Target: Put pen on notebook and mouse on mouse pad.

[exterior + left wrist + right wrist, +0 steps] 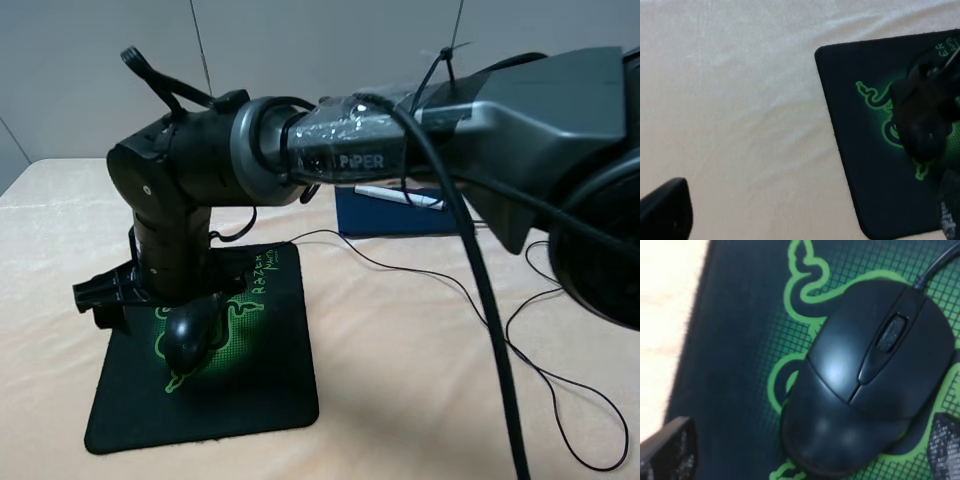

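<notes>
Glossy oval mouse sits on the matte, green-gridded pad within the wide-spread right claw; the left claw gapes wide over cream cloth.

Notebook and pen partly hidden behind right arm — mouse pad cropped, mouse blurred

Grey panelled wall behind (thin vertical seams); cream cloth-covered table, soft even light.

The table has a soft cream cloth on it. A big black mouse pad lies flat near the front. A dark blue notebook lies farther back. A thin black cable curls across the cloth.
</notes>
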Robot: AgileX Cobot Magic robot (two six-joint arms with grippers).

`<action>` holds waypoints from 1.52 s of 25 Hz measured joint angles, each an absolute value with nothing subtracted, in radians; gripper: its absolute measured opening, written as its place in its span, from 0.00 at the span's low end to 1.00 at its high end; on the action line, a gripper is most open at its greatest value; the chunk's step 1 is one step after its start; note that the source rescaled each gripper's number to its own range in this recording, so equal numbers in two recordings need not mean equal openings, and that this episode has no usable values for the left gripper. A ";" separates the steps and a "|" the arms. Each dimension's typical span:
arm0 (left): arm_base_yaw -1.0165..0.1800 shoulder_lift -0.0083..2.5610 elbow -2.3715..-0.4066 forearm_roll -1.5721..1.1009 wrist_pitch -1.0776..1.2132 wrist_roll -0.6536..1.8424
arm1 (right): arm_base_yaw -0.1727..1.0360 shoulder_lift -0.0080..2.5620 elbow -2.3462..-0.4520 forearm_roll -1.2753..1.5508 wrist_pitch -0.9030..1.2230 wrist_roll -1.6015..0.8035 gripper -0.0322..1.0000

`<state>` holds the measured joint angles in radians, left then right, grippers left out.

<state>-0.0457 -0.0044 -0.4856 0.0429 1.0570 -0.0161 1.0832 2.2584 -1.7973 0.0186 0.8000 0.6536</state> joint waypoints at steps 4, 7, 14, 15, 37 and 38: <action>-0.046 -0.004 -0.486 0.043 1.057 -0.016 | 1.083 2.215 -1.799 0.013 0.854 0.651 1.00; -0.046 -0.004 -0.486 0.043 1.057 -0.016 | 1.083 2.188 -1.800 0.013 0.912 0.644 1.00; -0.046 -0.004 -0.486 0.043 1.057 -0.016 | 1.083 2.144 -1.800 0.000 1.020 0.576 1.00; -0.046 -0.004 -0.486 0.043 1.057 -0.016 | 1.083 2.143 -1.800 0.000 1.033 0.567 1.00; -0.046 -0.004 -0.486 0.043 1.057 -0.016 | 1.085 1.957 -1.800 -0.016 1.212 0.314 1.00; -0.046 -0.004 -0.486 0.043 1.057 -0.016 | 1.085 1.945 -1.795 -0.016 1.212 0.314 1.00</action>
<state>-0.0457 -0.0044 -0.4856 0.0429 1.0570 -0.0161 1.0854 1.9448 -1.7945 -0.0158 1.2117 0.3136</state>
